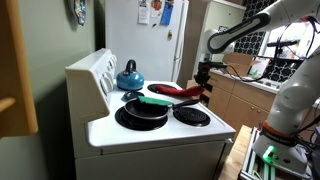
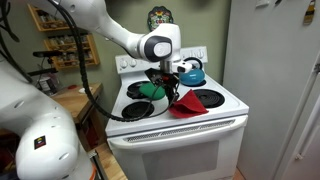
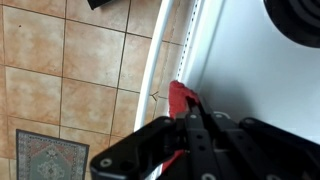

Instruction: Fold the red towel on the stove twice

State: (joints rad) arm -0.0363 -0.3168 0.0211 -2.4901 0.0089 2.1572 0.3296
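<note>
In an exterior view, the gripper (image 1: 204,90) is closed on an edge of the red towel (image 1: 178,91), held above the stove (image 1: 160,138) near a blue kettle (image 1: 130,74). In an exterior view, the towel (image 2: 185,108) drapes from the gripper (image 2: 170,92) onto the stove's front. In the wrist view, the towel (image 3: 178,98) is pinched above the stove's edge, with the tiled floor (image 3: 70,80) beside it.

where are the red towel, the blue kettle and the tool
red towel (image 2: 186,107): exterior view, middle of the cloth
blue kettle (image 1: 129,77): exterior view, its round body
tool (image 2: 167,90): exterior view, between its fingertips
</note>
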